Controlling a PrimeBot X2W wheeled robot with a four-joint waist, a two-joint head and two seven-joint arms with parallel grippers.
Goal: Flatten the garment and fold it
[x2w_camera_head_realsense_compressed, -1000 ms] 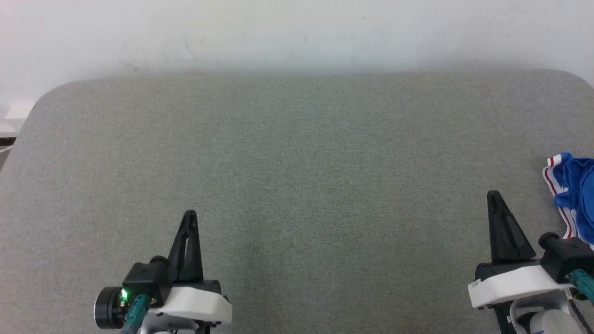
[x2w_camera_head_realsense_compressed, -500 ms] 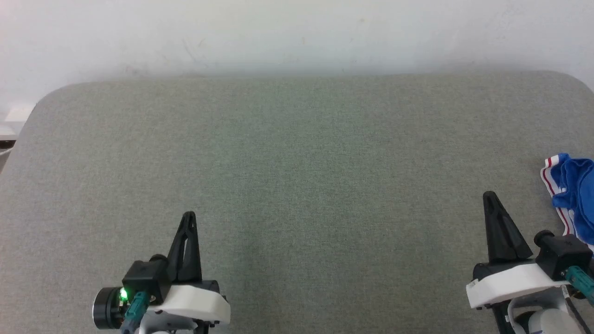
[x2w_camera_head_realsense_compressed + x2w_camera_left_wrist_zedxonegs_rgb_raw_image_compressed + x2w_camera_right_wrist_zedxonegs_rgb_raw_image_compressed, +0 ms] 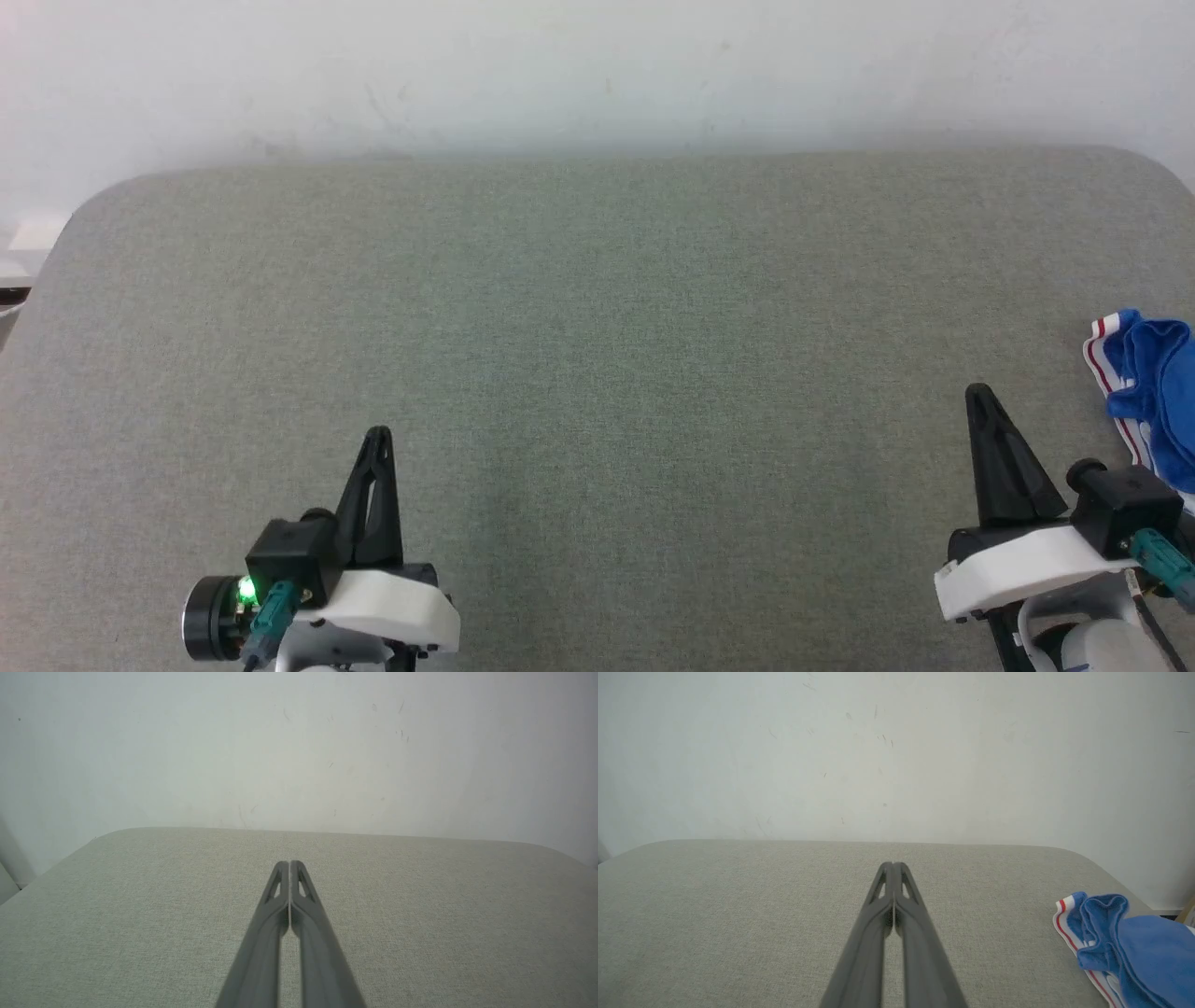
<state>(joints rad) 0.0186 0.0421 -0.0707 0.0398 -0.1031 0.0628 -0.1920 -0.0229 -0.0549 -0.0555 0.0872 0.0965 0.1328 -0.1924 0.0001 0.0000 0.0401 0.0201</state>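
Over the grey fabric-covered surface (image 3: 597, 327) now; the left end effector (image 3: 379, 437) sits low on the left of the head view, pointing away from the robot toward the pale wall (image 3: 597, 65); its two dark fingers (image 3: 261, 933) are pressed tip to tip in the left wrist view, fully closed with nothing between them, and they hang above bare fabric. Across to the other side; the right end effector (image 3: 977, 390) is low on the right, likewise closed to a single point, and it grips nothing; the right wrist view shows both its fingers meeting at the tips. And there's the garment (image 3: 1153, 392); a bunched heap of royal blue with red-and-white striped trim along its near edge; it lies on the surface at the far right, cut off by the frame's edge; it sits just to the right of the right end effector, near the arm's wrist housing, but clear of the fingers; crumpled, not flat, not folded.
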